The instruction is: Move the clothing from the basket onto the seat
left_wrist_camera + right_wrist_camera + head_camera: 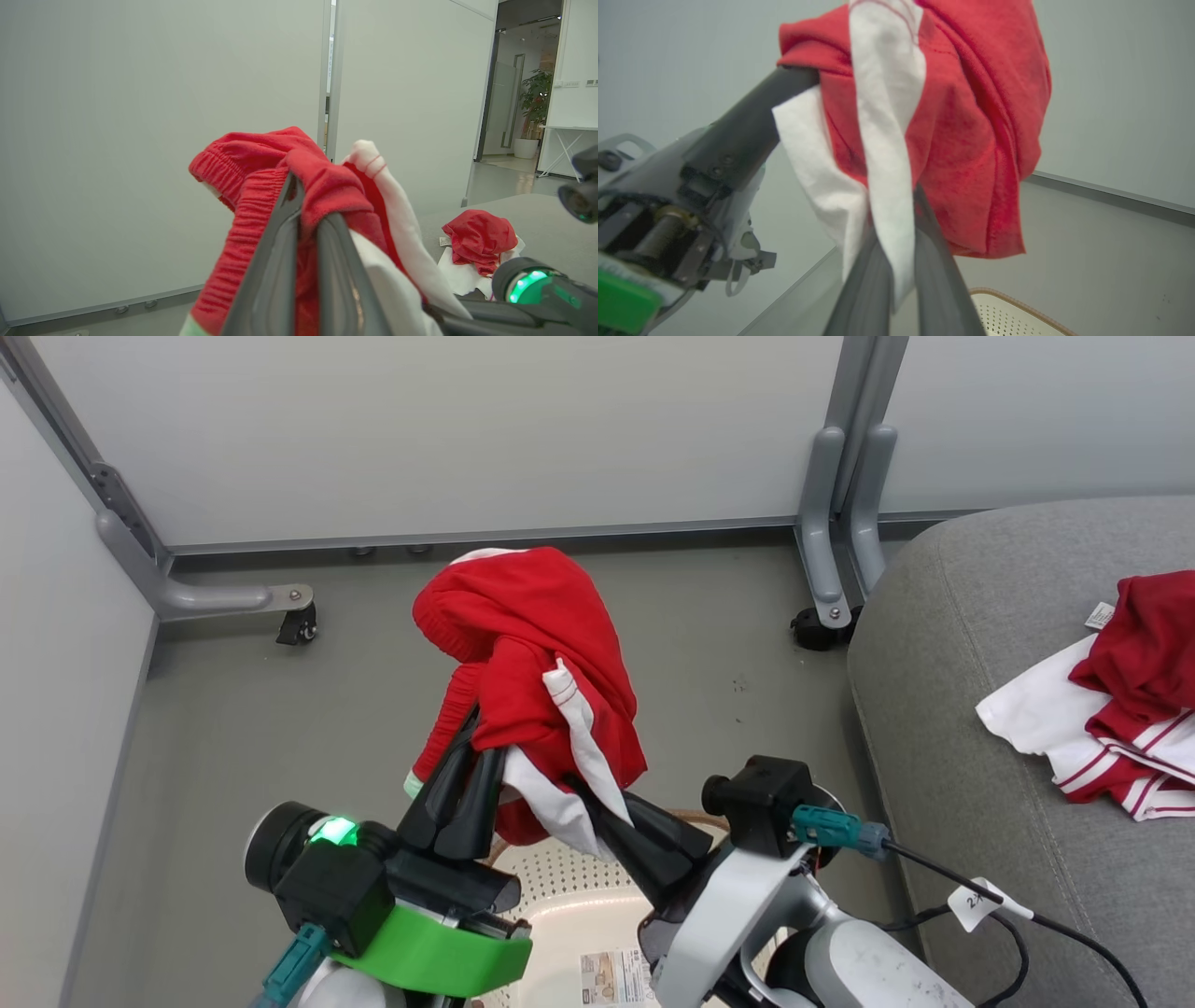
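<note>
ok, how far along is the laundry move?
Done: one red-and-white garment lies on the sofa seat. In hand: left gripper and right gripper both clamp a second garment above the basket. Left: set it on the seat; visible basket floor looks bare.

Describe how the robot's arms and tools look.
Both tools have two long dark tapered fingers: left tool, right tool. The left wrist carries a bright green band, a black housing with a green light. The right forearm is pale grey, with a teal plug, black cable and white tag.
</note>
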Controlling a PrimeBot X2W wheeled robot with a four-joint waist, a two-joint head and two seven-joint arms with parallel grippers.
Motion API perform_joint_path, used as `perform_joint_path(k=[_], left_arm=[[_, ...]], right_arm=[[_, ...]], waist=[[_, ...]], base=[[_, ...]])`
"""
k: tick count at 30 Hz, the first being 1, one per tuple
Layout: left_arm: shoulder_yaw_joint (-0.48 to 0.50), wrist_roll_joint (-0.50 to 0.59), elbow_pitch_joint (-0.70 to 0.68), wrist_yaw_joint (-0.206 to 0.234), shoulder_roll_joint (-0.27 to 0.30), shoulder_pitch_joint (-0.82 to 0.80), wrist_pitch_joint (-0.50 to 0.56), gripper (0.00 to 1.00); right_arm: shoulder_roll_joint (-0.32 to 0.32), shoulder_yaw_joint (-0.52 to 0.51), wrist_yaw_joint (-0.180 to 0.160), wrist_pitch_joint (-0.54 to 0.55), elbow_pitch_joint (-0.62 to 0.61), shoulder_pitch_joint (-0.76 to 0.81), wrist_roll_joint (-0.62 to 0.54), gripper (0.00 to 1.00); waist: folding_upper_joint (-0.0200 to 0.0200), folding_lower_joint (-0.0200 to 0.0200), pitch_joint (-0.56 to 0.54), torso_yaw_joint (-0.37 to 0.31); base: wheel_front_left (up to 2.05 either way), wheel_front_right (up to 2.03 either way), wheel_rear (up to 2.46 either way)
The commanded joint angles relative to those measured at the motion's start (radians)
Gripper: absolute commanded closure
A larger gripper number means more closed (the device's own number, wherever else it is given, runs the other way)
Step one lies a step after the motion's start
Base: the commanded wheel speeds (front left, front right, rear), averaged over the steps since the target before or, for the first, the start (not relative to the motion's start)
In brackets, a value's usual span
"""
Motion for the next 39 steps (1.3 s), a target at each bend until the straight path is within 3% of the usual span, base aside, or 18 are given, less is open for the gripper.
perform_joint_path(k=[1, 14, 15, 16, 17, 18, 33, 39], left_arm=[[0.002, 0.007, -0.001, -0.008, -0.002, -0.007, 0.0, 1.0], [-0.003, 0.016, 0.014, -0.004, 0.008, -0.002, 0.006, 1.0], [-0.003, 0.017, 0.015, -0.001, 0.01, -0.003, 0.008, 0.85], [-0.004, 0.021, 0.018, 0.002, 0.013, -0.003, 0.015, 0.6], [-0.006, 0.022, 0.017, 0.004, 0.013, -0.003, 0.015, 0.09], [-0.01, 0.031, 0.017, 0.005, 0.018, -0.004, 0.023, 0.0], [-0.077, 0.032, -0.052, -0.017, 0.126, 0.117, 0.151, 0.0], [-0.096, 0.018, -0.055, -0.02, 0.14, 0.159, 0.178, 0.0]], right_arm=[[-0.001, 0.001, 0.0, -0.008, 0.004, -0.01, 0.01, 1.0], [-0.008, -0.011, 0.0, -0.029, 0.013, -0.032, 0.018, 1.0], [-0.009, -0.013, 0.0, -0.029, 0.014, -0.034, 0.019, 1.0], [-0.01, -0.015, 0.0, -0.033, 0.017, -0.035, 0.019, 1.0], [-0.011, -0.018, 0.0, -0.038, 0.018, -0.039, 0.019, 1.0], [-0.012, -0.019, 0.0, -0.043, 0.021, -0.044, 0.02, 1.0], [-0.027, -0.052, 0.0, -0.106, 0.128, -0.064, 0.032, 1.0], [-0.031, -0.053, 0.0, -0.121, 0.157, -0.069, 0.035, 1.0]], waist=[[0.0, 0.0, 0.001, 0.0], [0.0, 0.0, 0.009, 0.014], [0.0, 0.0, 0.01, 0.016], [0.0, 0.0, 0.012, 0.018], [0.0, 0.0, 0.013, 0.019], [0.0, 0.0, 0.015, 0.022], [0.0, 0.0, 0.023, 0.066], [0.0, 0.0, 0.024, 0.071]], base=[[0.0, 0.0, 0.0], [0.0, 0.0, 0.0], [0.0, 0.0, 0.0], [0.0, 0.0, 0.0], [0.0, 0.0, 0.0], [0.0, 0.0, 0.0], [0.0, 0.0, 0.0], [0.0, 0.0, 0.0]])
